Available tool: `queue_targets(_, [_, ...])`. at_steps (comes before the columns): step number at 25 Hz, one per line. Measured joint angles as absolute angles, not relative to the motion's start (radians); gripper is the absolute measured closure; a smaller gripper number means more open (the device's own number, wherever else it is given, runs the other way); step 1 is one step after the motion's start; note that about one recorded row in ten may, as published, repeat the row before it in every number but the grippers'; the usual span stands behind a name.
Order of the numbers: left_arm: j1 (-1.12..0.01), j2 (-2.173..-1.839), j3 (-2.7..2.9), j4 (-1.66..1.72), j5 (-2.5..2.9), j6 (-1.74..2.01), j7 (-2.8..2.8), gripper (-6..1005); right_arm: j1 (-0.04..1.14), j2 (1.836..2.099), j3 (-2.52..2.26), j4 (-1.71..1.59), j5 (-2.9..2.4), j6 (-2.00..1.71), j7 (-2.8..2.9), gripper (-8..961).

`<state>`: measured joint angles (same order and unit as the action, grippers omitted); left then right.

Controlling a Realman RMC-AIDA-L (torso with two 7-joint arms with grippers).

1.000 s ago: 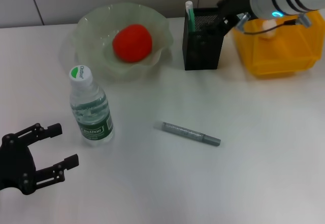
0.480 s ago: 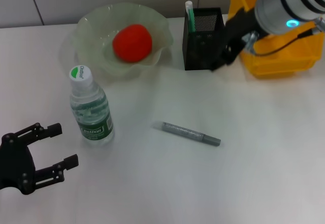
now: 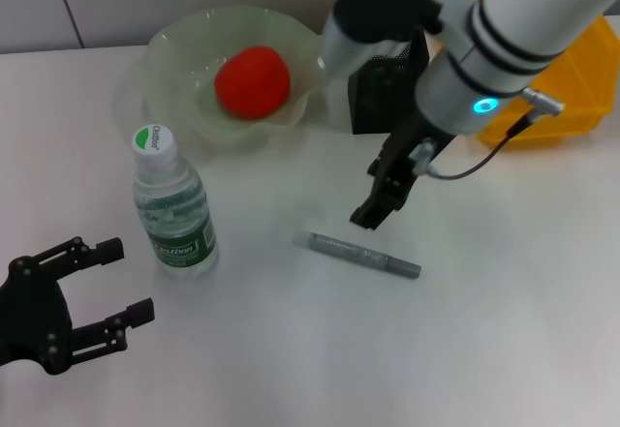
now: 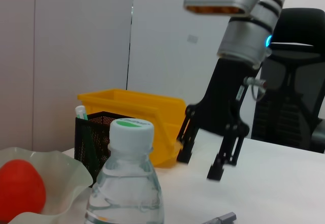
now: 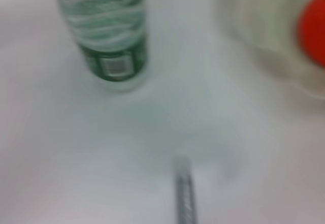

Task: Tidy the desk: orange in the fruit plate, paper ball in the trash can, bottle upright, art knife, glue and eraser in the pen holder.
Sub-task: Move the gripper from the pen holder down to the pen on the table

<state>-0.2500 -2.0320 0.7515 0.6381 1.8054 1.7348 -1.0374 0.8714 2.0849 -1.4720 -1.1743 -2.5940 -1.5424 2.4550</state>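
my right tool (image 3: 380, 201), spread, hangs above the knife (image 3: 364, 254); it's thin, stiff, likely slippery, so i'd pinch mid-barrel.

The bottle (image 3: 174, 206) carries the only lettering. Its green label (image 3: 176, 250) shows white letters, too small to read for certain. The cap (image 3: 152, 138) bears a green patch with small print, also unreadable. Nothing else carries text.

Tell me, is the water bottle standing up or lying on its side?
Upright. The bottle stands on its base on the table, white cap on top, beside the fruit plate.
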Motion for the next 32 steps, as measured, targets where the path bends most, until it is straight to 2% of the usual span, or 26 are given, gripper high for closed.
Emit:
queue_targets(12, [-0.249,-2.042,0.753,0.637,1.807,1.735,-1.028,204,0.972,2.093,-1.625,-0.909,-2.495,-1.338,2.447,279])
queue_targets(32, [-0.245,-2.046,0.754,0.637,1.807,1.731,-1.024,204,0.983,2.092,-1.686,-0.797,-2.446,-1.226,2.460,290])
